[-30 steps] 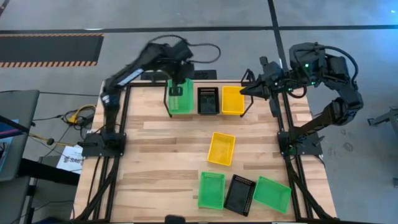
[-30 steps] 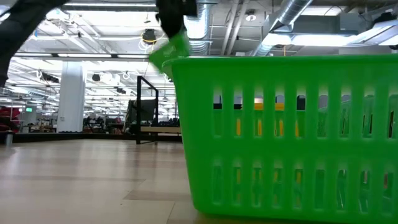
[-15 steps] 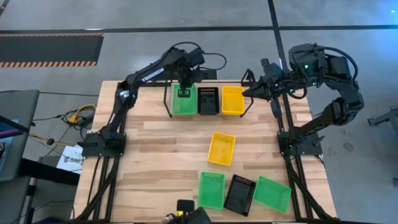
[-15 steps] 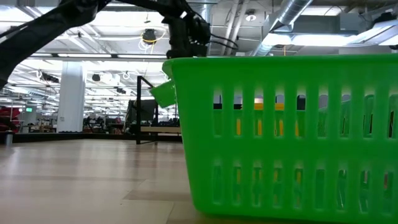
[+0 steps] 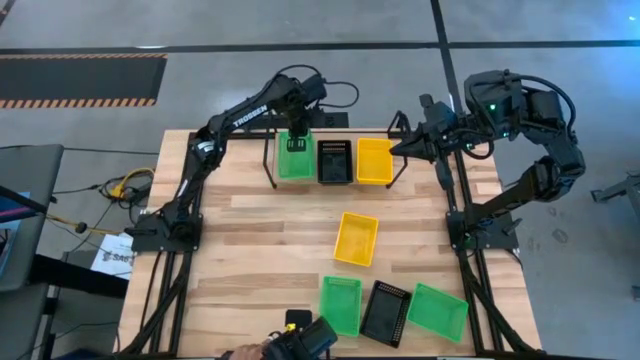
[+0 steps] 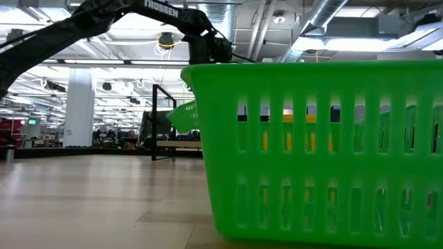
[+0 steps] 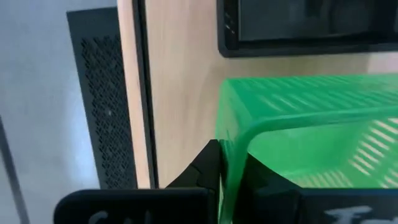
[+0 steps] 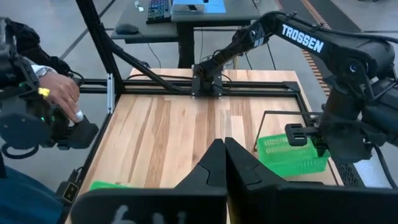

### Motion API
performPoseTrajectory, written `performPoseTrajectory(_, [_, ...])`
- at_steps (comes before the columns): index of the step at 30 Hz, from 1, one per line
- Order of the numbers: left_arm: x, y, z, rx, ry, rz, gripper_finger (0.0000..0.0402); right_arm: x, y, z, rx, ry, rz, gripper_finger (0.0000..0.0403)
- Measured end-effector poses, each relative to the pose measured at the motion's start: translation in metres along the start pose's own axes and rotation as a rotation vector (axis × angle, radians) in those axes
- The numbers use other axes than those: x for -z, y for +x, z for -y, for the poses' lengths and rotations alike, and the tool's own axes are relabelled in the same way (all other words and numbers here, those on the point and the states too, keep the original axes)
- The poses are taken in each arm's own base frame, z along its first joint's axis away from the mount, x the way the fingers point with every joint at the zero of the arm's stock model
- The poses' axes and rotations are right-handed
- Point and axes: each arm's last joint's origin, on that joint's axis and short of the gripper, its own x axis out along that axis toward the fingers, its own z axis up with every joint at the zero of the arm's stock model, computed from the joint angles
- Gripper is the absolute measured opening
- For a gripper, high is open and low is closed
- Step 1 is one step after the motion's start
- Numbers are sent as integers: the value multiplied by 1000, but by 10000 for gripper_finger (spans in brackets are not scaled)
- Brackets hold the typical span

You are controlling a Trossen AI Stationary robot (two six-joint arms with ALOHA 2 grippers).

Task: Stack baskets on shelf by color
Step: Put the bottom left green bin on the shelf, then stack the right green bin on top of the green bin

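My left gripper [image 5: 299, 137] is shut on a green basket [image 5: 295, 160] at the left end of the shelf [image 5: 271, 165], beside a black basket [image 5: 334, 160] and a yellow basket [image 5: 375, 160] that sit in the shelf. A loose yellow basket [image 5: 356, 238] lies flat mid-table. Two green baskets [image 5: 340, 305] [image 5: 437, 311] and a black one [image 5: 385, 312] lie by the near edge. My right gripper [image 5: 393, 149] hangs shut and empty above the shelf's right end. My left gripper pinches the rim of the green basket's far short wall [image 7: 231, 134], one finger inside the basket and one outside. The fingers come from above, pointing down. The basket [image 6: 184, 115] hangs tilted; I cannot tell whether its bottom touches the shelf.
A person's hand [image 8: 62, 96] holds a dark device [image 5: 305, 340] at the table's near edge. Black frame rails [image 5: 455, 200] run along both sides of the table. The bare wood [image 5: 250, 250] at the left half is open.
My left gripper has gone down and toward the far edge with the green basket, lowering it into the shelf's left end. The basket stays tilted in the hold. The dark device has come into view at the near edge.
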Motion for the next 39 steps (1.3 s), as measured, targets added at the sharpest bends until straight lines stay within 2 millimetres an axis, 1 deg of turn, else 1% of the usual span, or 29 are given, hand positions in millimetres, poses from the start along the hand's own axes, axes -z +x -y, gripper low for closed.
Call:
performPoseTrajectory(9, [-4,38,0,53,23,-96,0,0,0,0,0,1,-3,6])
performPoseTrajectory(11, [-6,44,1,53,30,-111,0,0,0,0,0,1,-4,6])
performPoseTrajectory(26, [-12,44,0,25,33,-57,5,0,0,0,-1,1,-3,6])
performPoseTrajectory(30, [-12,44,0,33,28,-51,31,0,0,0,-1,1,-3,6])
performPoseTrajectory(36, [-11,43,-1,0,-14,-77,94,0,0,0,-1,1,-3,6])
performPoseTrajectory(39, [-11,38,-2,-25,-73,-86,119,0,0,0,-1,0,-4,6])
